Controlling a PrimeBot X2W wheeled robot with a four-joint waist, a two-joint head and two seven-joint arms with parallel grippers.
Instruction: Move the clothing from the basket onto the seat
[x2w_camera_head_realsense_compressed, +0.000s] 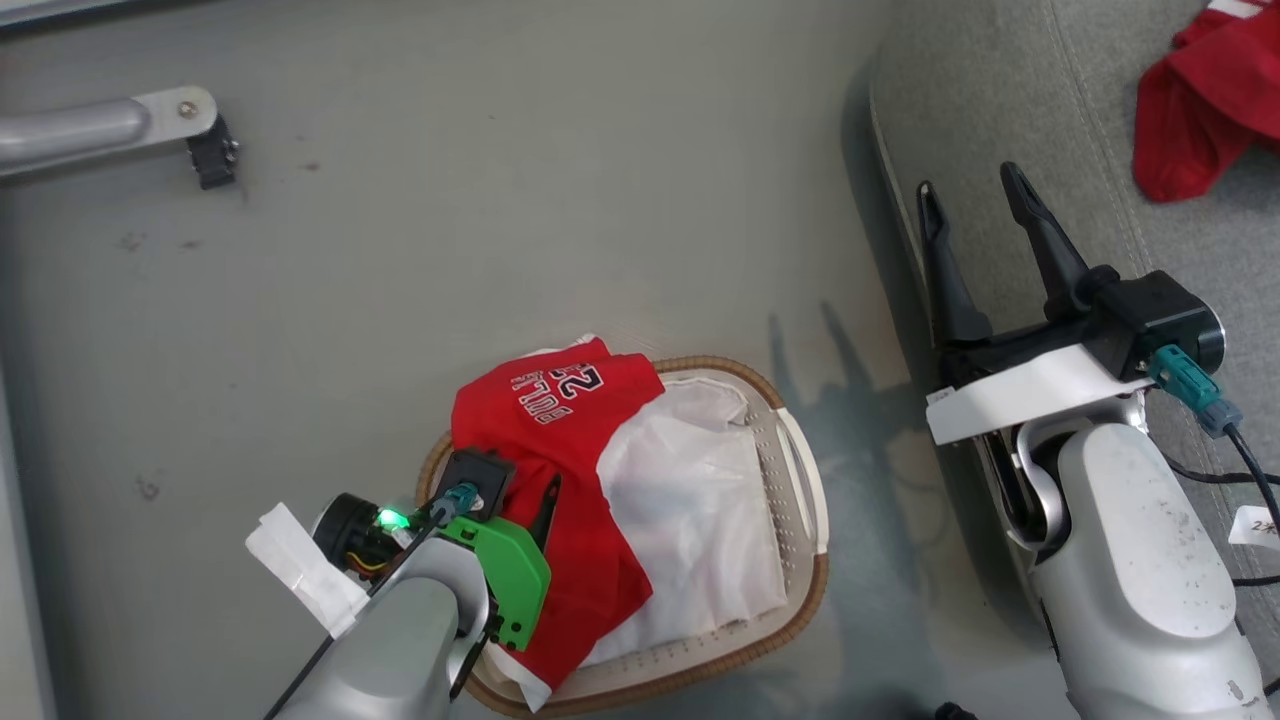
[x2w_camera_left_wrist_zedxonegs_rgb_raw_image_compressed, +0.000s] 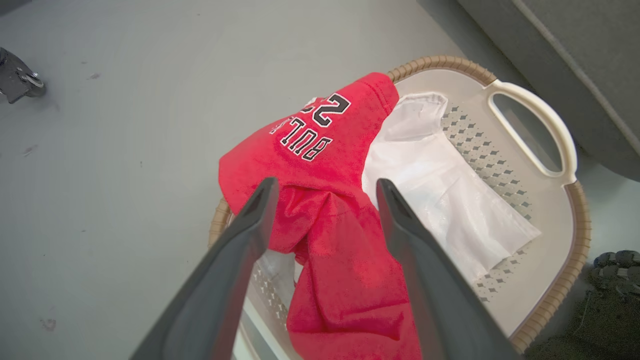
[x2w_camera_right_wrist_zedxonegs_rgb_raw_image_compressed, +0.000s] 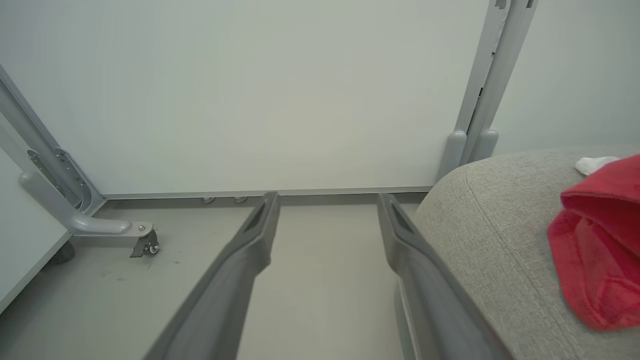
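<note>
A red garment (x2w_camera_head_realsense_compressed: 570, 480) printed "BULLS 23" lies draped over the left side of the cream basket (x2w_camera_head_realsense_compressed: 800, 490), partly spilling over its brown rim. My left gripper (x2w_camera_left_wrist_zedxonegs_rgb_raw_image_compressed: 325, 187) hangs just above this garment (x2w_camera_left_wrist_zedxonegs_rgb_raw_image_compressed: 330, 240), open, its fingers straddling a raised fold without closing on it. In the head view the left fingers (x2w_camera_head_realsense_compressed: 548, 510) are mostly hidden by the wrist. A second red garment (x2w_camera_head_realsense_compressed: 1205, 100) lies on the grey seat (x2w_camera_head_realsense_compressed: 1000, 90) at the upper right. My right gripper (x2w_camera_head_realsense_compressed: 975, 195) is open and empty at the seat's left edge (x2w_camera_right_wrist_zedxonegs_rgb_raw_image_compressed: 500, 225), left of that garment (x2w_camera_right_wrist_zedxonegs_rgb_raw_image_compressed: 600, 245).
A white crinkly liner sheet (x2w_camera_head_realsense_compressed: 690, 510) covers the basket's right half (x2w_camera_left_wrist_zedxonegs_rgb_raw_image_compressed: 500, 165). A grey frame leg with a caster (x2w_camera_head_realsense_compressed: 200, 140) stands on the floor at the upper left. A pale wall panel and its metal post (x2w_camera_right_wrist_zedxonegs_rgb_raw_image_compressed: 480, 100) rise behind the seat.
</note>
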